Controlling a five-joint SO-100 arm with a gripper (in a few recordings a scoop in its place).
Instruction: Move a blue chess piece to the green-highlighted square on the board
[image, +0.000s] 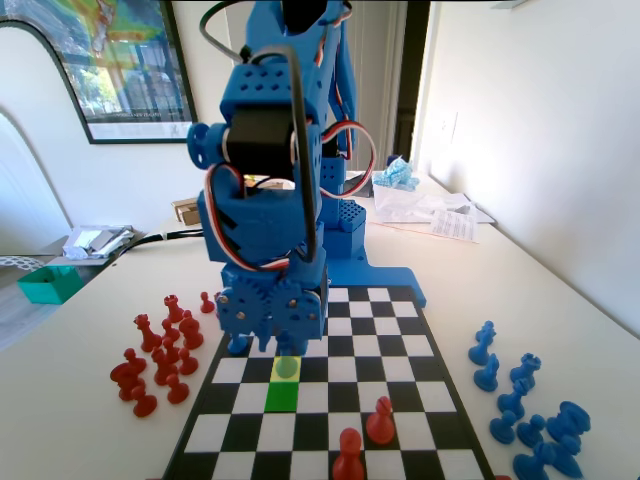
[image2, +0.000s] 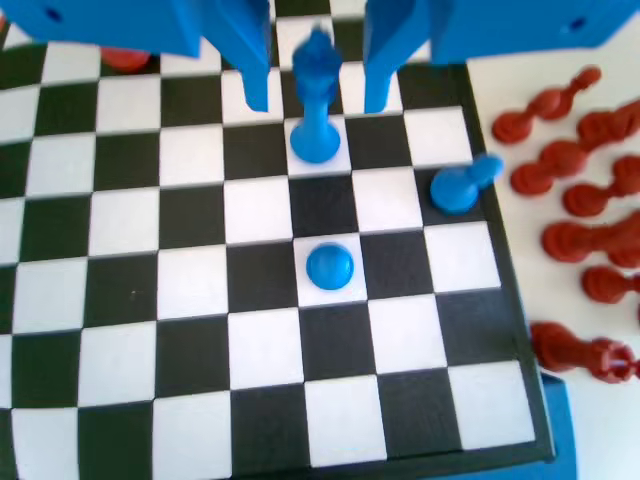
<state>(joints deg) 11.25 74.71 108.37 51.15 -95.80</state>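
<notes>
Wrist view: the tool (image2: 318, 85) hangs spread, its jaws either side of a tall blue piece (image2: 316, 100) standing on the board (image2: 200, 400), untouched

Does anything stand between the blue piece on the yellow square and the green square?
Nothing visible does. In the fixed view the green-highlighted square is bare and adjoins the yellow square holding the blue chess piece. The nearest red pawn stands to the right, off that path.

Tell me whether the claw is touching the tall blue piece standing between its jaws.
Apart. In the wrist view the claw stands open around the tall blue piece, and board squares show through a plain gap on each side of the piece.
</notes>
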